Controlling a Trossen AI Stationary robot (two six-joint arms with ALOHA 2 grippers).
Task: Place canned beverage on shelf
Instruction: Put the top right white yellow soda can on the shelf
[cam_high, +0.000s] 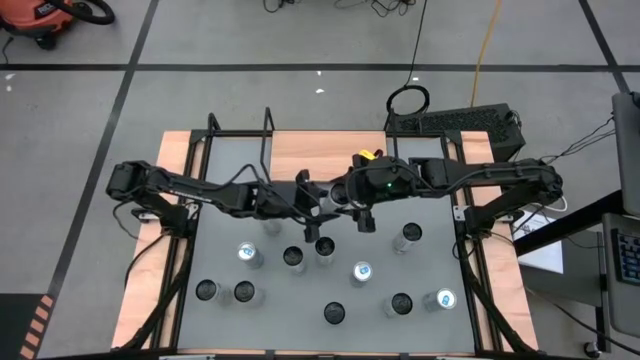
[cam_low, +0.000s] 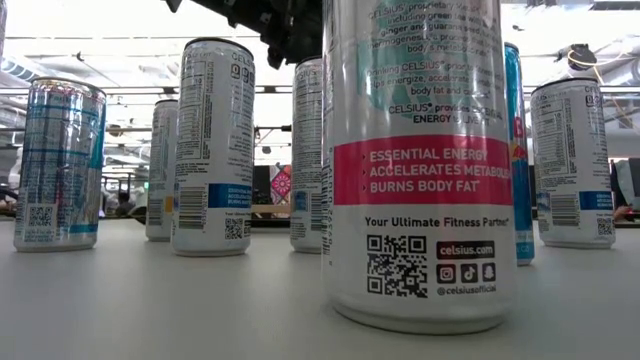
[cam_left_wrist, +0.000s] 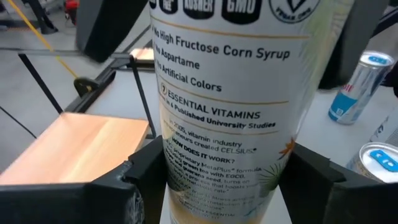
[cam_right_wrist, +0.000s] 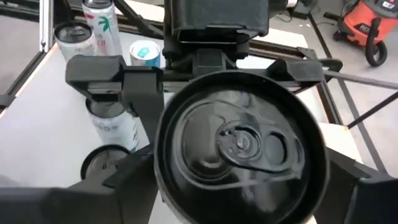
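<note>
Left wrist view gives us the clearest read: the left gripper (cam_left_wrist: 227, 180) is clamped on a tall white can (cam_left_wrist: 230, 93), a dark finger (cam_left_wrist: 146, 171) pressed against each side of its printed wall. The shelf (cam_left_wrist: 74, 143) shows just beyond the can as a light-wood board with thin black rods at its end, and its top looks bare.

From the right wrist view we look down on the same can's dark lid, with the right gripper (cam_right_wrist: 242, 186) set around it. That gripper has not closed on the can and only brackets it. From above, both arms meet just off the shelf's front edge, over the grey tabletop (cam_high: 440, 260).

We judge the task to be about midway. A can is picked and held close to the shelf but not yet over the board, and none stands on it. What is left is to carry the can across the front edge, set it down upright on the wood, let go and back away. With two grippers at one can, this may be a handover between arms, though we cannot be sure.

Counting from above:
- one shelf
- two arms
- one held can
- ten loose cans (cam_high: 362, 271) standing on the tabletop, on the side away from the shelf
- possibly an eleventh half hidden under the left arm
</note>
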